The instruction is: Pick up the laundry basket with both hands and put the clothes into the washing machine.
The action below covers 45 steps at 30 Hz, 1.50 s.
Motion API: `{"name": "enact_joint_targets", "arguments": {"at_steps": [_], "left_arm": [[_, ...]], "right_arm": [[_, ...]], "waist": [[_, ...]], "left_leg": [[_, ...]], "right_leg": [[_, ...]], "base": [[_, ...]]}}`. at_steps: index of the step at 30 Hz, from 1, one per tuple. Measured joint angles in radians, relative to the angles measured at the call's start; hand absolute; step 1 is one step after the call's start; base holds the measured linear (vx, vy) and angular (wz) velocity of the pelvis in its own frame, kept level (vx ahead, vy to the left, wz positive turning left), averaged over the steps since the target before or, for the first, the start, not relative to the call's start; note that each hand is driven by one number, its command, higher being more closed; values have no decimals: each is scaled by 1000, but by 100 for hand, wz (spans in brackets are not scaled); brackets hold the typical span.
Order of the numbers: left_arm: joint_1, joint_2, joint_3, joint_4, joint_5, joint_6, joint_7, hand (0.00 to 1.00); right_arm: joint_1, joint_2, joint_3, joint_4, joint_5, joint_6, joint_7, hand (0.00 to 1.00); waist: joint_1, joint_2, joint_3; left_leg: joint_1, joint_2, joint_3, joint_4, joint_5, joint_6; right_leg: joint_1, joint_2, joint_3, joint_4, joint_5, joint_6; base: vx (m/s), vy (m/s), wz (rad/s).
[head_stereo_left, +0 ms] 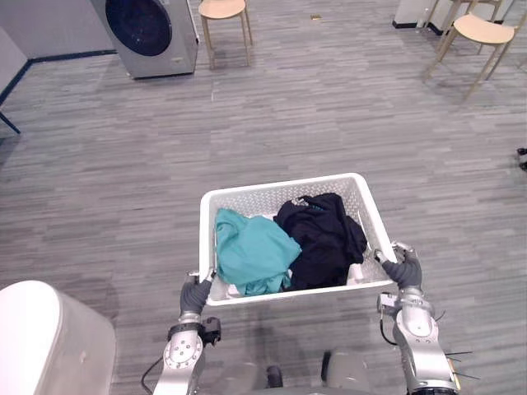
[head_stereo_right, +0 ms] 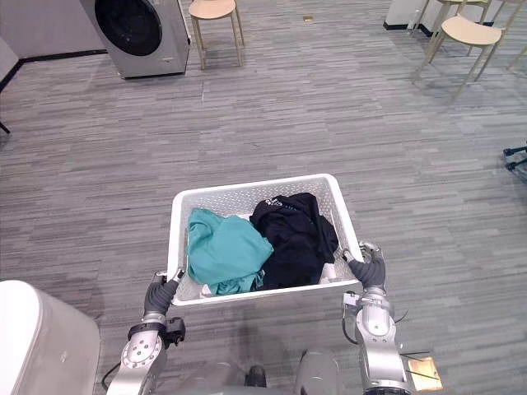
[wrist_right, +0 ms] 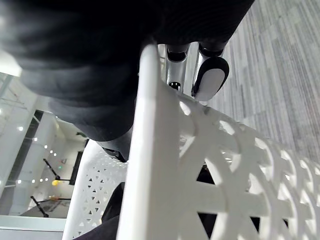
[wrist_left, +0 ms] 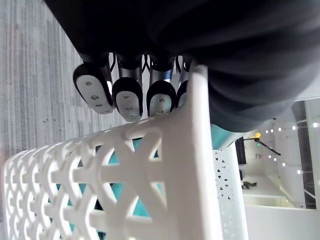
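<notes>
At 7 o'clock of the basket [head_stereo_left: 284, 185], the left hand [head_stereo_left: 196, 294] grips the near corner, its fingers [wrist_left: 127, 97] curled over the rim onto the lattice wall. At 4 o'clock the right hand [head_stereo_left: 403, 270] clasps the other near corner the same way, fingers [wrist_right: 210, 82] hooked over the rim. Inside, a teal garment [head_stereo_left: 251, 251] lies at 9 o'clock, touching a dark garment [head_stereo_left: 325, 234] at 3. Far off at 11 o'clock stands the washing machine [head_stereo_left: 148, 33], with a stool [head_stereo_left: 224, 10] just beside it at 12.
</notes>
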Motion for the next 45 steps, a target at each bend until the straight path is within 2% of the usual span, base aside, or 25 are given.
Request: {"name": "enact_joint_targets", "arguments": {"at_steps": [1, 3, 4, 7, 9, 12, 16, 18, 19, 20, 21, 22, 24, 25, 27, 29, 32, 33, 36, 37, 38, 40, 42, 43, 45], "left_arm": [[-10, 11, -6, 12, 2, 0, 1, 100], [-10, 11, -11, 19, 7, 0, 0, 100], [-13, -18, -14, 41, 9, 2, 0, 100], [-19, -31, -18, 49, 9, 3, 0, 100], [12, -46, -6, 47, 8, 13, 0, 100], [43, -48, -8, 9, 6, 8, -1, 100], [55, -48, -5, -46, 5, -9, -1, 100], [60, -65, -3, -62, 7, -8, -1, 100], [60, -74, -4, -82, 9, -6, 0, 100], [58, -70, -3, -89, 9, -5, 2, 100], [52, -65, -1, -94, 9, -1, 3, 100], [43, -70, 3, -95, 9, 3, 4, 100], [48, -66, -5, -93, 9, 15, 3, 100], [47, -49, -10, -88, 9, 20, 3, 100], [48, -24, -8, -80, 9, 35, 4, 100], [65, -22, -9, -79, 9, 40, 5, 100], [36, 16, -14, -77, 9, 36, 5, 100], [12, 29, -19, -56, 9, 32, 4, 100], [-23, 42, -38, -3, 10, 31, 3, 100], [-22, 38, -47, 14, 11, 31, 1, 100], [-25, 5, -50, 44, 14, 32, 1, 100], [-34, -22, -46, 51, 31, 37, 1, 100], [8, -44, -46, 48, 37, 38, -2, 100], [45, -50, -54, 20, 37, 36, -3, 100], [59, -46, -53, -22, 37, 31, -3, 100]], "right_arm": [[8, 3, -1, 0, -1, 0, -2, 100], [20, 4, -3, 0, -1, 0, -3, 100], [32, -6, -12, -1, -2, 1, -4, 100], [37, -17, -18, -1, -1, 2, -3, 100], [54, -14, 3, -41, -2, 25, -4, 100], [64, -15, 4, -96, -1, 25, -11, 100], [38, -19, 6, -114, 1, 24, -26, 100], [1, -43, 10, -82, 0, 20, -31, 100], [-10, -55, 16, -59, 0, 18, -38, 100], [-19, -53, 19, -44, 0, 19, -42, 100], [-25, -46, 21, -36, 0, 19, -47, 100], [-38, -52, 21, -16, 1, 18, -46, 100], [-36, -47, 17, 5, 0, 18, -45, 100], [-33, -26, 9, 27, -2, 13, -42, 100], [-26, 6, 8, 53, -10, 13, -42, 100], [-19, 6, 15, 69, -12, 13, -39, 100], [-20, 5, 14, 60, -10, -3, -28, 100], [-20, 2, 9, 59, -10, -8, -26, 100], [9, 3, 1, 54, -11, -8, -27, 100], [23, -7, 2, 55, -11, -6, -27, 100], [28, -32, 0, 56, -12, 2, -27, 100], [27, -48, -6, 54, -12, 11, -27, 100], [82, -49, 3, -10, -11, 30, -26, 100], [135, -45, 2, -95, -10, 30, -31, 100], [147, -31, 2, -139, -10, 29, -47, 100]], "waist": [[-21, -21, -3], [-27, -33, -10], [-37, 14, -41], [-47, 68, -42], [-17, 78, -35], [25, 50, -12], [48, 32, -1], [55, 42, -4], [74, 44, -3], [85, 32, -8], [87, 17, -14], [78, -6, -13], [77, -26, -12], [70, -48, -9], [56, -66, -1], [32, -39, 2], [5, -15, -4], [-17, -10, -1], [-29, -35, -12], [-43, -30, -15], [-50, 35, -32], [-44, 61, -25], [-38, 55, -16], [-32, 84, -16], [-10, 59, 1]], "left_leg": [[93, -1, -3, -49, -27, -50], [163, 0, -8, -68, -51, -89], [180, 55, -10, -10, -57, -101], [83, 141, 6, 298, 8, -194], [-109, 234, 7, 779, 380, -216], [-332, 283, 72, 1080, 222, -124], [-531, 237, 165, 727, 115, -110], [-545, 156, 145, 176, 197, -219], [-552, 152, 161, 140, 324, -197], [-555, 132, 175, 174, 338, -149], [-560, 110, 178, 209, 301, -88], [-566, 85, 199, 297, 234, 48], [-536, 54, 223, 356, 157, 70], [-444, 8, 216, 329, 62, 73], [-305, -42, 199, 293, 5, 74], [-144, -57, 166, 179, -1, 74], [37, -48, 101, 14, -5, 57], [85, -31, 73, -7, -27, 10], [210, -40, 15, -42, -61, -51], [256, -30, -28, -35, -75, -73], [262, 17, -54, 16, -72, -76], [172, 53, -60, 261, 44, -150], [72, 66, -41, 563, 432, -202], [-81, 174, -13, 905, 404, -191], [-228, 243, 34, 1086, 284, -122]], "right_leg": [[-6, -2, -2, -242, 136, 10], [-20, -4, 2, -245, 179, -24], [-71, 7, 4, -67, 289, -68], [-65, 39, -46, 91, 203, -114], [75, 98, -39, 108, 78, -131], [299, 118, 5, 26, 7, -140], [499, 81, 54, -130, -45, -88], [606, 40, 76, -213, -85, -35], [663, 33, 93, -266, -97, -16], [684, 14, 100, -273, -98, -7], [701, -13, 100, -279, -98, -2], [697, -66, 103, -207, -76, 47], [630, -111, 140, 17, -37, 113], [499, -145, 201, 383, 85, 189], [360, -162, 230, 754, 69, 127], [260, -148, 152, 830, -9, 1], [64, -85, 3, 603, -92, -46], [16, -34, -20, 385, -76, -38], [-6, 43, 4, -175, 158, -26], [-10, 56, 40, -151, 291, -81], [-20, 81, 36, -63, 330, -120], [-29, 79, 16, 94, 202, -134], [86, 64, 13, 128, 80, -128], [216, 80, -19, 84, 22, -124], [331, 88, -21, 47, -42, -116]], "base": [[614, -141, 35], [748, -198, 26], [749, -201, 19], [717, -241, 10], [763, -245, -27], [771, -128, -34], [652, 73, -27], [712, 252, -33], [669, 285, -48], [705, 307, -33], [782, 318, -2], [931, 401, 15], [762, 368, 13], [717, 314, 23], [720, 231, 24], [585, 134, 18], [761, 116, 41], [839, 17, 71], [786, -85, 69], [885, -134, 62], [1064, -146, 46], [837, -129, 21], [895, -147, 28], [802, -80, 30], [731, -37, 16]]}}
